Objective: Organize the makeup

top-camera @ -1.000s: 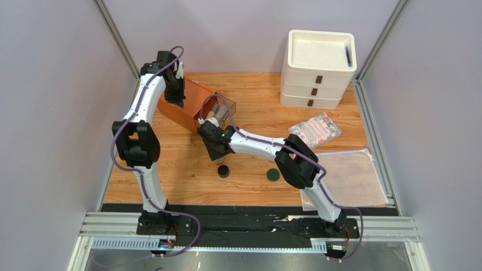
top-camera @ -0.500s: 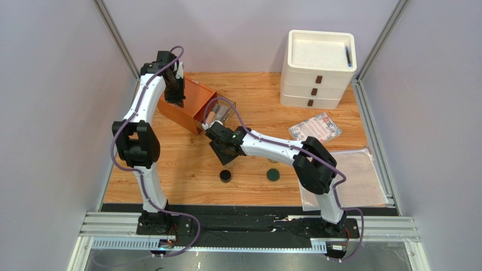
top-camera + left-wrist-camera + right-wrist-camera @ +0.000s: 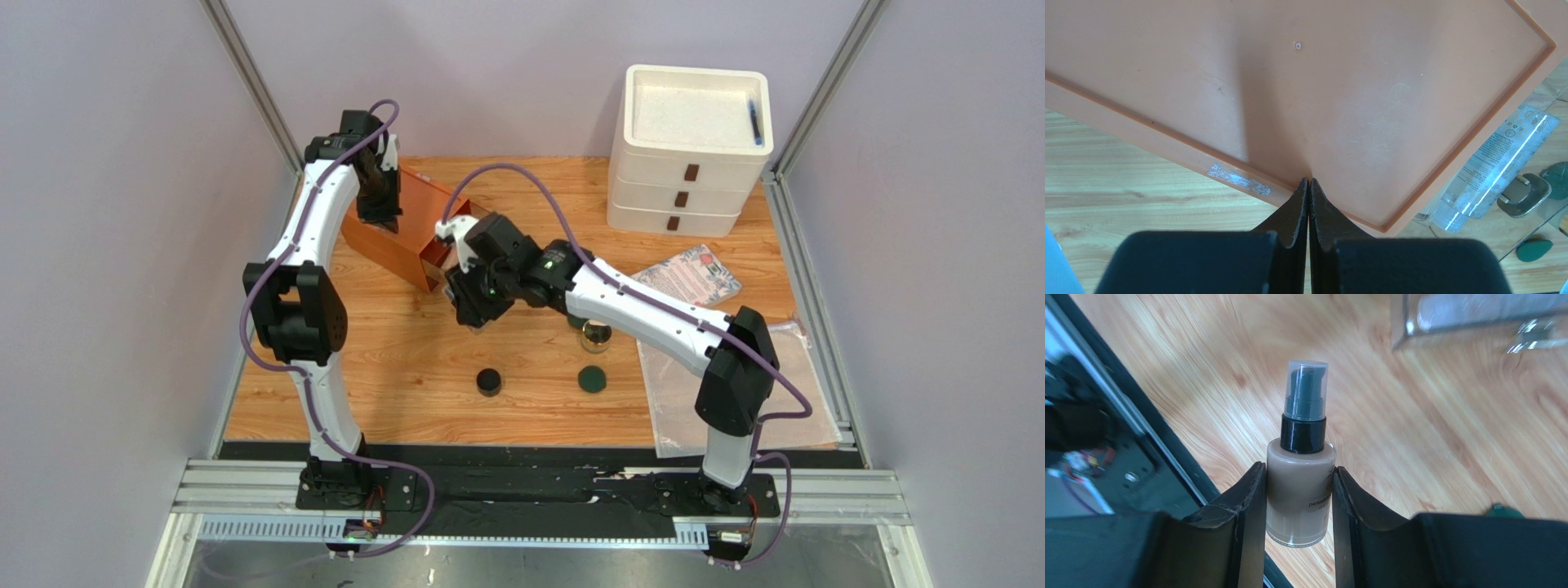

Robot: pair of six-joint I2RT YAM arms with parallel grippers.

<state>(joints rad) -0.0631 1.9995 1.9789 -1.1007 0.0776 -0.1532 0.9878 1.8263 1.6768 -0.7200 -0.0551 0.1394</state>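
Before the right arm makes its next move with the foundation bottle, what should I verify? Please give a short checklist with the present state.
1. Hold of right gripper on foundation bottle: ok.
2. The clear cap sits on the bottle: ok.
3. Tips of left gripper shut, at the orange box: ok.
4. The clear drawer is pulled out of the box: ok.
5. Free room in the drawer beside the tube: cannot tell.
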